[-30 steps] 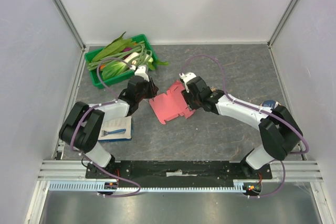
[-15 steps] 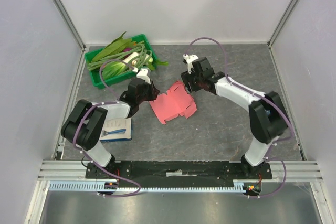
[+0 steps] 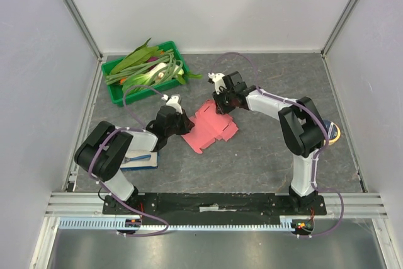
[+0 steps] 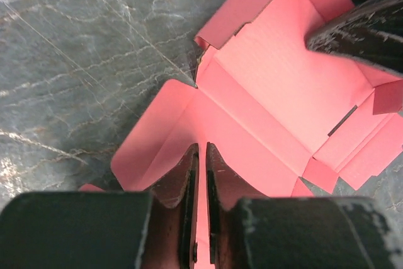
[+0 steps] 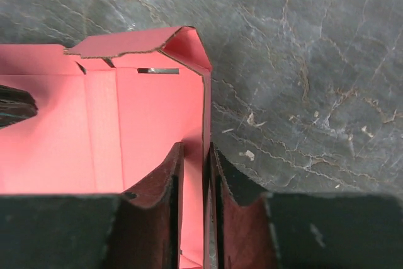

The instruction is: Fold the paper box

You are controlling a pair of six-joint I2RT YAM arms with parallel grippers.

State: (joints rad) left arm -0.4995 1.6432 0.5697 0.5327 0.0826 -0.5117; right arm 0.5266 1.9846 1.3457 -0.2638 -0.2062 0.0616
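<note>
The left arm sits folded low, its elbow out near the table's (image 3: 271,155) left edge and its forearm running right along the surface, so that the left gripper (image 3: 181,123) comes in at the left side of the paper box (image 3: 211,129). The right arm stands up from its base, bends at a high elbow and stretches its forearm leftward and away, bringing the right gripper (image 3: 221,100) down onto the box's far right corner. There are two arms, two grippers, one pink-red paper box, one green tray (image 3: 108,83) of leafy green stalks at the far left, and one white-and-blue booklet (image 3: 142,157) lying partly under the left forearm. The box lies opened out on the grey table between the two grippers, with some flaps and walls raised. In the left wrist view the left fingers (image 4: 179,184) are all but closed, with only a thin strip of the pink card between them at the box's near flap. In the right wrist view the right fingers (image 5: 154,184) stand a narrow way apart astride an upright side wall of the box. The outer finger lies against the wall and a sliver of pink shows beside the inner one, so I cannot tell whether the wall is truly gripped.
</note>
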